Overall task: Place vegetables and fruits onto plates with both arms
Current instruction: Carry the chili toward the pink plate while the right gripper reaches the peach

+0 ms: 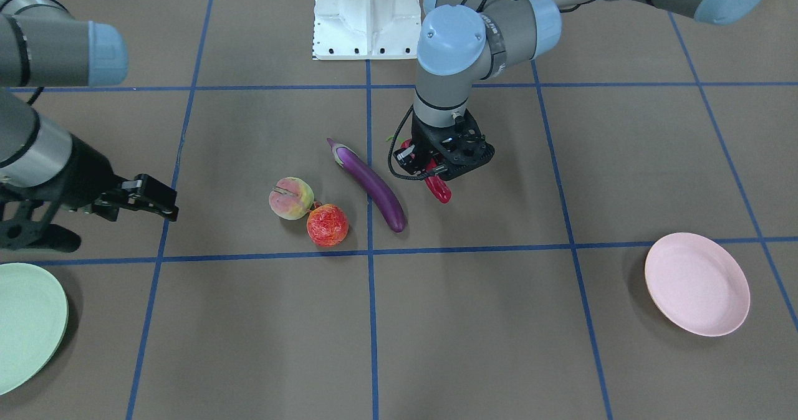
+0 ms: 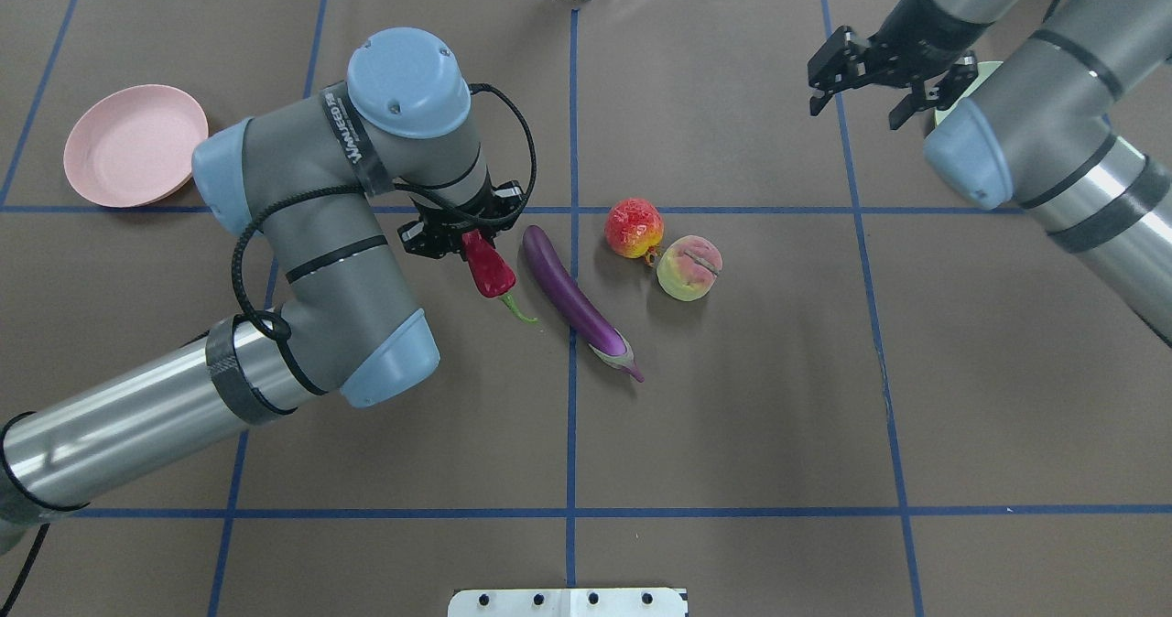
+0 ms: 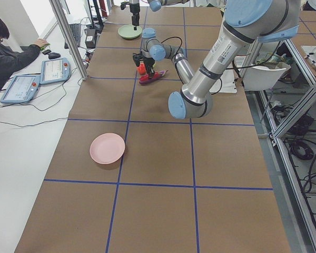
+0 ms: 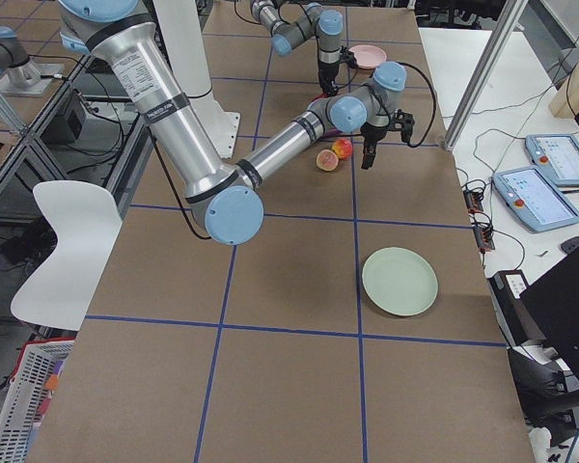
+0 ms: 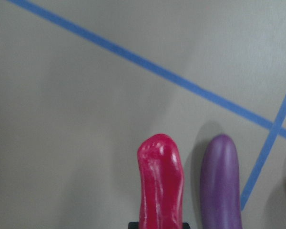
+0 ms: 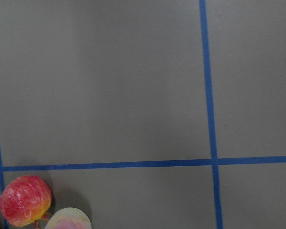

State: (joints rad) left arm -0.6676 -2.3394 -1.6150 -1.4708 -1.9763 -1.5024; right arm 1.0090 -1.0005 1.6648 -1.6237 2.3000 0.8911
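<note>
My left gripper [image 2: 461, 235] is shut on the red chili pepper [image 2: 491, 271], just left of the purple eggplant [image 2: 574, 302]; whether the chili touches the table I cannot tell. The left wrist view shows the chili [image 5: 161, 183] beside the eggplant's tip [image 5: 220, 183]. The peach [image 2: 689, 268] and the red-orange fruit [image 2: 634, 227] lie touching, right of the eggplant. My right gripper [image 2: 854, 115] is open and empty, far right of the fruits. The pink plate [image 2: 135, 146] is empty at far left. The mint green plate [image 1: 25, 326] is empty, mostly hidden by the right arm in the overhead view.
The white fixed base [image 1: 366, 15] stands at the robot's edge of the table. Blue tape lines grid the brown table [image 1: 486, 333]. An operator [image 3: 10, 52] sits with tablets beyond the table's far side.
</note>
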